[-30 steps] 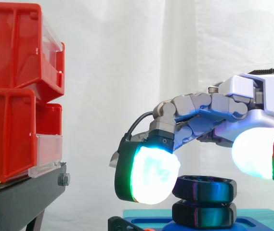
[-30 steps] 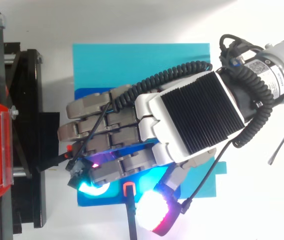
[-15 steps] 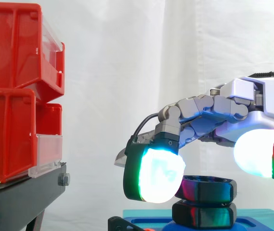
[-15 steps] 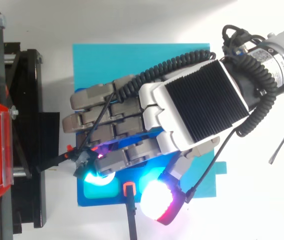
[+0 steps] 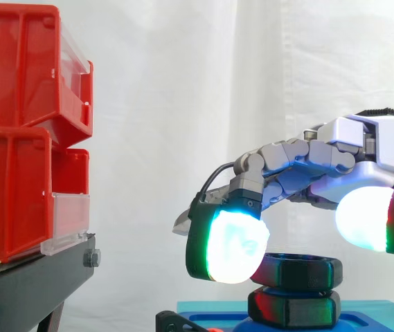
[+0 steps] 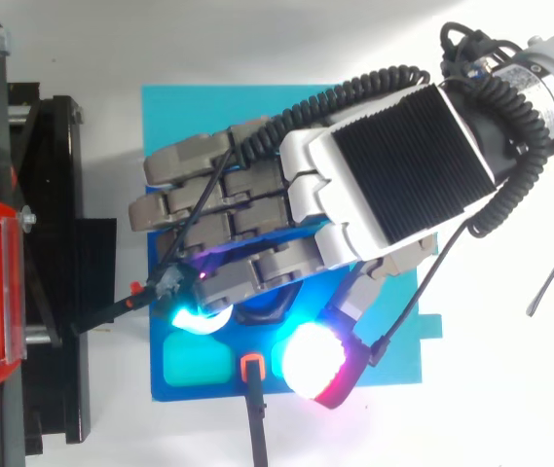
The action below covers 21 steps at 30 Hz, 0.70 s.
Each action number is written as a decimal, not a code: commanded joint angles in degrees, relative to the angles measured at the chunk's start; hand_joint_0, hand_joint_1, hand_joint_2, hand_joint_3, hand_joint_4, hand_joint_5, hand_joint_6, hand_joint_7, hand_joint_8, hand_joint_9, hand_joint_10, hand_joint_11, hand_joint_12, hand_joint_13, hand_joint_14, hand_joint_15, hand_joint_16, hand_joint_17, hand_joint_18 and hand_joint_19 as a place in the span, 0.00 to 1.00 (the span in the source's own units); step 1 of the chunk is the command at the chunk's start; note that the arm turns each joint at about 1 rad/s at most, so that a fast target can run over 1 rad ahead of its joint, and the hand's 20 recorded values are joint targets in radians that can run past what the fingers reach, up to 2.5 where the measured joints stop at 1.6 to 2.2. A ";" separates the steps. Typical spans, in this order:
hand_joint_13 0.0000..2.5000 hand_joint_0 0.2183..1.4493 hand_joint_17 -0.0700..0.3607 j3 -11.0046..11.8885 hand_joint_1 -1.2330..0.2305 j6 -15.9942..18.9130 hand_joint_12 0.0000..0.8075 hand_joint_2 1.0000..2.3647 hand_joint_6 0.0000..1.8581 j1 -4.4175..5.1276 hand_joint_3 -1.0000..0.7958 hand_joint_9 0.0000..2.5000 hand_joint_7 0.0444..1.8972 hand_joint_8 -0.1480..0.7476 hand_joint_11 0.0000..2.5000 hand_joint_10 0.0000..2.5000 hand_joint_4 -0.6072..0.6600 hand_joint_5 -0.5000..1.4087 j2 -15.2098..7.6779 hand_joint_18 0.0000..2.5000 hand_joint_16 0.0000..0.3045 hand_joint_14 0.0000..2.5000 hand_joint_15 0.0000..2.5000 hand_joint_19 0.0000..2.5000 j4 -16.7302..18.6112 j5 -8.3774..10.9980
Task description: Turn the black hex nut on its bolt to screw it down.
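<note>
Nearest to me is the thumb's glowing pad [image 5: 363, 218], hanging just right of the black hex nut [image 5: 297, 271] and a little above it; whether it touches the nut I cannot tell. The nut sits directly over a second black hex piece [image 5: 293, 308], which stands on a blue base [image 5: 207, 319]; the bolt itself is hidden inside them. The hand [image 6: 384, 185] arches over the nut from the right with its fingers curled down round it; one fingertip pad [image 5: 233, 243] is pressed against the nut's left side, so I take it for a turning grip rather than a loose hover.

What worries me is that grip. If only the one pad bears on the nut, it may slide round the corners and the nut will not turn; that smooth, rounded pad looks likely to slip on a hard edge. Should the hand push sideways instead of twisting, the nut could bind on its thread; the base could also creep across the cyan sheet [image 6: 218, 117] under it.

Past the nut and well to its left, two red bins [image 5: 16, 69] are stacked on a black stand [image 5: 30, 283]; each has a clear front panel, but what they hold is hidden from me. Behind the nut hangs the white curtain [image 5: 183, 104].
</note>
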 commanded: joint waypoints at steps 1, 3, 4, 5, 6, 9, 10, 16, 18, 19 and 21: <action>0.20 0.22 0.40 0.01 0.61 0.00 0.44 0.00 0.31 -0.89 0.28 0.22 0.49 0.50 0.15 0.00 0.69 0.17 0.00 0.15 0.15 0.00 0.06 0.07 0.07 -1.08; 0.20 0.22 0.40 -0.07 0.61 0.00 0.44 0.00 0.31 -1.25 0.28 0.22 0.49 0.50 0.15 0.00 0.69 0.17 0.00 0.15 0.15 0.00 0.06 0.07 0.33 -1.61; 0.20 0.22 0.40 0.01 0.61 0.09 0.44 0.00 0.31 -1.42 0.28 0.22 0.49 0.50 0.15 0.00 0.68 0.17 0.00 0.15 0.15 0.00 0.06 0.07 0.86 -1.96; 0.20 0.22 0.40 0.01 0.61 0.18 0.44 0.00 0.31 -1.60 0.28 0.22 0.49 0.50 0.15 0.00 0.68 0.17 0.00 0.15 0.15 0.00 0.06 0.07 1.30 -2.22; 0.20 0.22 0.40 0.01 0.61 0.18 0.44 0.00 0.31 -1.77 0.28 0.22 0.49 0.50 0.15 0.00 0.68 0.17 0.00 0.15 0.15 0.00 0.06 0.07 1.30 -2.40; 0.20 0.22 0.40 0.01 0.61 0.44 0.44 0.00 0.31 -2.30 0.28 0.22 0.49 0.50 0.15 0.00 0.68 0.17 0.00 0.15 0.15 0.00 0.06 0.07 1.47 -3.10; 0.20 0.22 0.40 0.01 0.61 0.53 0.44 0.00 0.31 -2.48 0.28 0.22 0.49 0.50 0.15 0.00 0.68 0.17 0.00 0.15 0.15 0.00 0.06 0.07 1.47 -3.28; 0.20 0.22 0.40 0.01 0.61 0.79 0.44 0.00 0.31 -4.15 0.28 0.22 0.49 0.50 0.15 0.00 0.68 0.17 -0.35 0.15 0.15 0.00 0.06 0.07 1.91 -5.21; 0.20 0.22 0.40 0.01 0.61 0.97 0.44 0.00 0.31 -4.67 0.28 0.22 0.49 0.50 0.15 0.00 0.69 0.17 -0.79 0.15 0.15 0.00 0.06 0.07 2.18 -5.56; 0.20 0.22 0.40 0.01 0.61 1.06 0.44 0.00 0.31 -4.94 0.28 0.22 0.49 0.50 0.15 0.00 0.69 0.17 -0.97 0.15 0.15 0.00 0.06 0.07 2.62 -5.74; 0.20 0.22 0.40 0.01 0.61 1.41 0.44 0.00 0.31 -5.38 0.28 0.22 0.50 0.50 0.15 0.00 0.68 0.17 -1.50 0.15 0.15 0.00 0.06 0.07 3.76 -6.18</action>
